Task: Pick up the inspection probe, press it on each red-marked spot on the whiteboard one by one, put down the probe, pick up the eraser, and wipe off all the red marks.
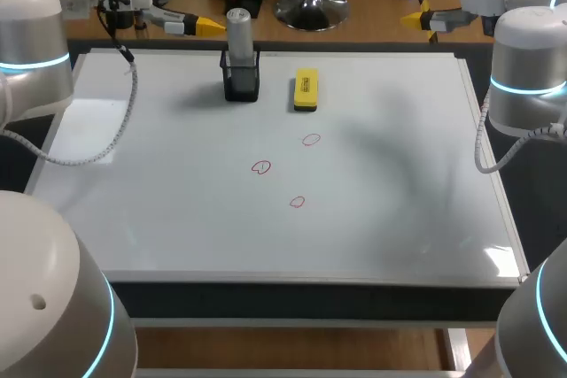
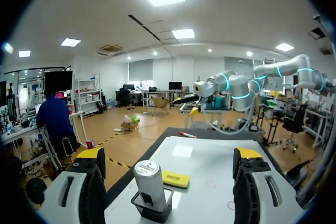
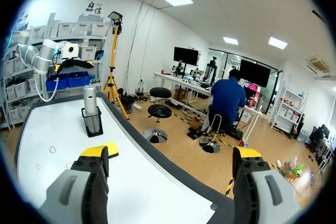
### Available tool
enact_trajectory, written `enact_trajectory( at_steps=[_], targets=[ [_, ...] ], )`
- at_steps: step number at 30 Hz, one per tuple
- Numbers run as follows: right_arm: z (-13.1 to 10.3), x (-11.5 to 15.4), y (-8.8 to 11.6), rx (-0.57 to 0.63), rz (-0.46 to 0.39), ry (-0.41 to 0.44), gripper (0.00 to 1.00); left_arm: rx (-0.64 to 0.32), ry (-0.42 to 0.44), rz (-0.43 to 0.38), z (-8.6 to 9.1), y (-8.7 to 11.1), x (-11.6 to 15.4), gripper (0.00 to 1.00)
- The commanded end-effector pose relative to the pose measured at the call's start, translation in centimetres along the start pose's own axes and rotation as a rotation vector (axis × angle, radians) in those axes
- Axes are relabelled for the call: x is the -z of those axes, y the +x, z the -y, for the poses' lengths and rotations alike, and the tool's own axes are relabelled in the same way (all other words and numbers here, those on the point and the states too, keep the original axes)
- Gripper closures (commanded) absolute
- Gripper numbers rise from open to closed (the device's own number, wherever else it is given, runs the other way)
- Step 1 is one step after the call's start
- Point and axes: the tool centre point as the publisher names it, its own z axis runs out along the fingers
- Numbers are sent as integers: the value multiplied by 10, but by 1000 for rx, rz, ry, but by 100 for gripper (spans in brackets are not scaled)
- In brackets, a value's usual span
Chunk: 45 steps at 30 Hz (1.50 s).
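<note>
The silver-grey, round-jointed left arm (image 1: 34, 46) is coming in from the left and is holding the left end effector (image 1: 205, 26), a two-fingered grey-and-white tool with bright yellow tips, level at the far side. It is pointing toward the other arm, its fingers (image 2: 90, 182) standing wide apart. The matching right arm (image 1: 527, 68) is coming in from the right and is holding the right end effector (image 1: 415, 18) level at the far side too, pointing back at the left one, its fingers (image 3: 86, 184) likewise standing wide apart.

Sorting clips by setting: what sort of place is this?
Likely a robotics lab bench: left arm and right arm flank a whiteboard with red marks, an inspection probe in a black holder and a yellow eraser.
</note>
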Motion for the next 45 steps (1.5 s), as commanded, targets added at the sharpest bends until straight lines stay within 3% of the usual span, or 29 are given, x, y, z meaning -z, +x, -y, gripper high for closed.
enact_trajectory(
  at_steps=[1, 6, 12, 32, 45],
  targets=[
    [0, 0, 0, 0, 0, 0, 0, -18, 31, -136, -7, -14, -9, 0],
    [0, 0, 0, 0, 0, 0, 0, -65, 128, -216, -11, -11, -21, 0],
    [0, 0, 0, 0, 0, 0, 0, -68, 195, -242, -22, -11, -33, 0],
    [0, 0, 0, 0, 0, 0, 0, -37, 199, -190, -57, -26, -36, 0],
    [0, 0, 0, 0, 0, 0, 0, 34, 199, -189, -78, -33, -44, 0]
  ],
)
